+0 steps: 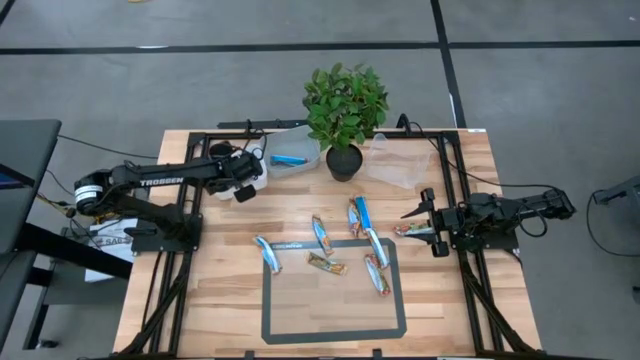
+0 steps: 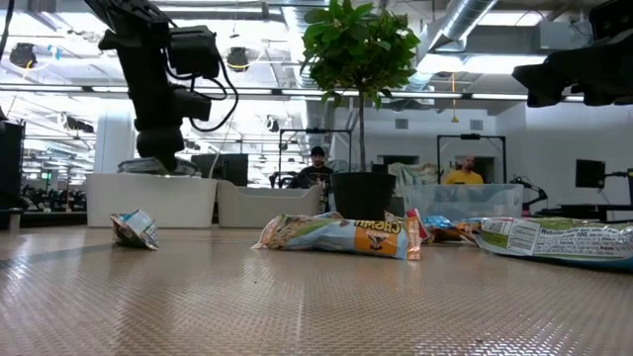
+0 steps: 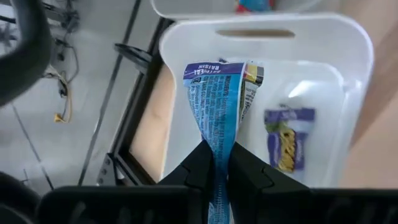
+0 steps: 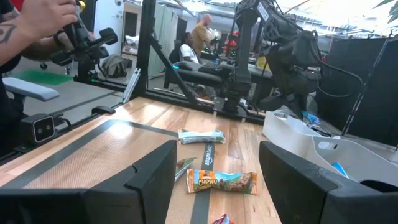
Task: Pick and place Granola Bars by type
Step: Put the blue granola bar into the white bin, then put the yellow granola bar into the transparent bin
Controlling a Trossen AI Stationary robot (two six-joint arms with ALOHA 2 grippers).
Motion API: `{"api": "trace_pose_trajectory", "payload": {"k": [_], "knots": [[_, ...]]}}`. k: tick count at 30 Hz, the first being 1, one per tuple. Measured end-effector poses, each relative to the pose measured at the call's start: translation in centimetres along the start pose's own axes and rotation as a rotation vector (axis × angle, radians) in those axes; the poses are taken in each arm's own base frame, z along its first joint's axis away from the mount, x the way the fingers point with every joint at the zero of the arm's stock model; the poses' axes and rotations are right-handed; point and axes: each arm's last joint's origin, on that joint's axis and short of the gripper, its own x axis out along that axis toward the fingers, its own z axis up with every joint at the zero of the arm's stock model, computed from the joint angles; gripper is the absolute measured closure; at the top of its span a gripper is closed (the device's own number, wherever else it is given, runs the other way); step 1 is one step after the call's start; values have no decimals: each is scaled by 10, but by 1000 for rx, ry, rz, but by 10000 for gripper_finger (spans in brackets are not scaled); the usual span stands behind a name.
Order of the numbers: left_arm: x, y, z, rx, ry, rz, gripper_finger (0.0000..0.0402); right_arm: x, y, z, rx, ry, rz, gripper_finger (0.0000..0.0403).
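My left gripper (image 3: 217,167) is shut on a blue-and-white granola bar (image 3: 219,93) over a white tub (image 3: 311,50) at the table's far left (image 1: 248,186). Another blue-purple bar (image 3: 285,140) lies on that tub's floor. A second tub (image 1: 295,155) beside it holds a blue bar (image 1: 288,160). Several bars lie flat mid-table, among them a blue one (image 1: 267,252), a brown-gold one (image 1: 327,264) and a blue one (image 1: 377,245). My right gripper (image 1: 425,215) waits open at the right, level, with nothing between its fingers (image 4: 217,186). My left gripper pinches one end of the blue-and-white bar (image 3: 217,155) between its two fingers. The fingers slant down from the table's left. The rest of the bar sticks out past the fingertips, lifted over the inside of the white tub.
A potted plant (image 1: 345,110) stands at the far middle, with a clear tub (image 1: 395,165) to its right. A grey taped rectangle (image 1: 268,300) marks the near middle. One bar (image 1: 412,228) lies just before my right gripper. People sit in the room beyond (image 2: 316,163).
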Motion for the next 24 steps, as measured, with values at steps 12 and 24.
{"api": "trace_pose_trajectory", "payload": {"k": [12,24], "knots": [[0,0,2,-29,-16,-13,260,0,0,0,0,0,0,179],[-18,-14,21,207,-255,-28,228,0,0,0,0,0,0,179]]}}
